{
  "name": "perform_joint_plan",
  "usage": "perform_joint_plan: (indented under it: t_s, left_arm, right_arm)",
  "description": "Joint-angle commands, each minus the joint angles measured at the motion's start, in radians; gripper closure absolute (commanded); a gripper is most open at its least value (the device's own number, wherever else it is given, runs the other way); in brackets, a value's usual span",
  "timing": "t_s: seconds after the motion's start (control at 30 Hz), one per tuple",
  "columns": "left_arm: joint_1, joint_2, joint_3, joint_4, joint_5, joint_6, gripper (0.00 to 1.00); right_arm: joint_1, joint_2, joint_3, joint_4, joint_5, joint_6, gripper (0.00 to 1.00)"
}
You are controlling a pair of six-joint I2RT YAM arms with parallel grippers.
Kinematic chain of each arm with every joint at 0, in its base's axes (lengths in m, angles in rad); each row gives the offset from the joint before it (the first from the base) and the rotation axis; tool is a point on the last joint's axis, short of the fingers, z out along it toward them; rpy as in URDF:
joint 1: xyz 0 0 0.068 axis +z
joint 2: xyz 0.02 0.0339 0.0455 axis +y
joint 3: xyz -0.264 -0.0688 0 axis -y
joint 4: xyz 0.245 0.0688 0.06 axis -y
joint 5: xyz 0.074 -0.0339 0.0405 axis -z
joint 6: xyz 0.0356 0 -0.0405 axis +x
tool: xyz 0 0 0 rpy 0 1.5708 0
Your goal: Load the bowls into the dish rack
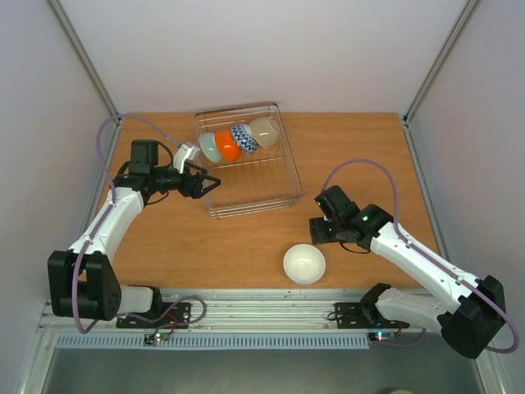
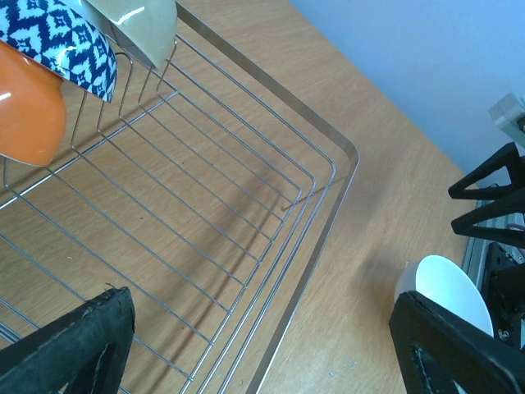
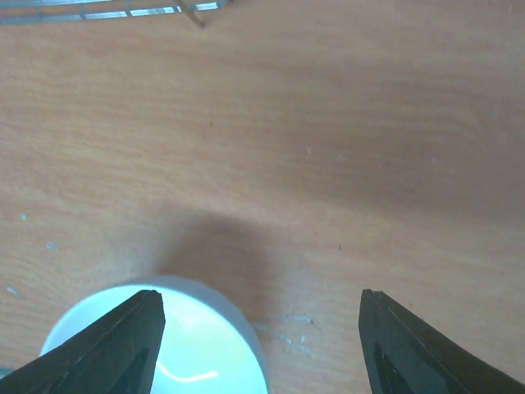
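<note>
The wire dish rack [image 1: 254, 208] stands at the back middle of the table. Along its far side lean a pale blue-green bowl [image 1: 210, 147], an orange bowl [image 1: 229, 145], a blue-and-white zigzag bowl [image 1: 244, 137] and a cream bowl [image 1: 264, 130]. A plain white bowl [image 1: 304, 263] sits upright on the table near the front. My left gripper [image 1: 213, 184] is open and empty over the rack's left side. My right gripper [image 1: 315, 231] is open and empty just behind the white bowl [image 3: 189, 345], whose rim lies under its left finger [image 3: 123, 345].
The left wrist view shows the rack's corner rim [image 2: 328, 156], the orange bowl [image 2: 29, 115], the zigzag bowl [image 2: 66, 41], the cream bowl [image 2: 139, 25] and the white bowl [image 2: 447, 291] beyond. A metal rail [image 1: 262, 300] runs along the table's near edge.
</note>
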Motion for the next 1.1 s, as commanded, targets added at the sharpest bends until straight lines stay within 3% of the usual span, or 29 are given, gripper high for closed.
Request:
perform_joint_plan:
  t_s: [0.0, 0.57, 1.07]
  left_arm:
    - [0.001, -0.012, -0.011, 0.047, 0.028, -0.010, 0.15]
    - [0.001, -0.016, -0.011, 0.046, 0.026, -0.010, 0.15]
    - [0.001, -0.007, -0.011, 0.049, 0.029, -0.012, 0.15]
  right_arm:
    - [0.017, -0.045, -0.029, -0.059, -0.014, 0.104, 0.33]
    - [0.128, -0.033, -0.140, -0.039, -0.042, 0.227, 0.36]
    - [0.193, -0.010, -0.214, 0.028, -0.052, 0.288, 0.54]
